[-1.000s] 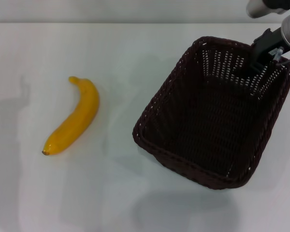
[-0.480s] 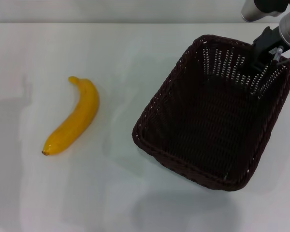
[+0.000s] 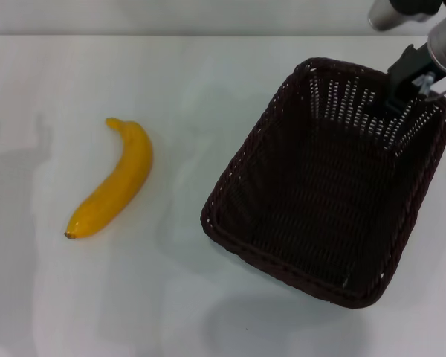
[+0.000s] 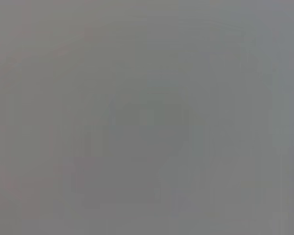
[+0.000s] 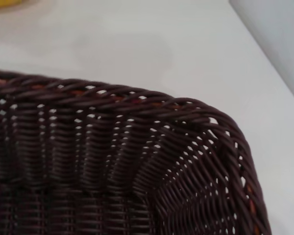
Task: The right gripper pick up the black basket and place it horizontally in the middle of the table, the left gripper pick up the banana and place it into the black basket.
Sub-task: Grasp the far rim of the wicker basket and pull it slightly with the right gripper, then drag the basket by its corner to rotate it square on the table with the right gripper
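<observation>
Over the last second the basket has tipped and swung a little: its near rim now sits lower in the head view and its shadow on the table has spread beneath it, which reads as the near end coming off the surface. The right gripper is at the far right rim, its black fingers over the wall and still closing on that rim (the grip itself is hidden by the weave). So the first step, carrying the basket to the middle and laying it crosswise, looks under way but far from done; the basket is on the right side and skewed. The banana lies untouched well to the left, stem away from the robot. The left gripper is out of view, and its wrist camera shows only flat grey. The basket is dark brown-black wicker, rectangular, with a thick rolled rim and open-weave walls that let light through; the right wrist view shows one rounded corner close up. The banana is smooth, curved, yellow-orange with a dark tip. The table is plain matte white.
</observation>
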Controlling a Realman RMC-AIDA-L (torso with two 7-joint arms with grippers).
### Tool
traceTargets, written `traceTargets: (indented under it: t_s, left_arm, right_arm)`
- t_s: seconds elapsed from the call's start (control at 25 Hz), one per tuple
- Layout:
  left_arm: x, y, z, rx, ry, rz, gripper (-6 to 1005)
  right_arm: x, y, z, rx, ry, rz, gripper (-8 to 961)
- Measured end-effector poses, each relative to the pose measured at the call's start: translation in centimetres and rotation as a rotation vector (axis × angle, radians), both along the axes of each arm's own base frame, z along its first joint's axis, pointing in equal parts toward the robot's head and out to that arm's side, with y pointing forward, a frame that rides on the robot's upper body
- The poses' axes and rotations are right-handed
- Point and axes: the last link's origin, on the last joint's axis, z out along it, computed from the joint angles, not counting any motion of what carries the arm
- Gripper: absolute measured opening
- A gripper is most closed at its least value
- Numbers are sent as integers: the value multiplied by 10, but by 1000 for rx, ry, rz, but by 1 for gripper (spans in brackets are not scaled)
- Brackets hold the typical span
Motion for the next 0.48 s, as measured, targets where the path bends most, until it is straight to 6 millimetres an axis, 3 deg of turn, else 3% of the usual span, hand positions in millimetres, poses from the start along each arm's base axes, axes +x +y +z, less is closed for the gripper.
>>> traceTargets:
  t_s: [0.48]
  left_arm:
    - [0, 1, 2, -2, -24, -7, 687]
  right_arm:
    - [-34, -3, 2, 111, 84, -129, 347]
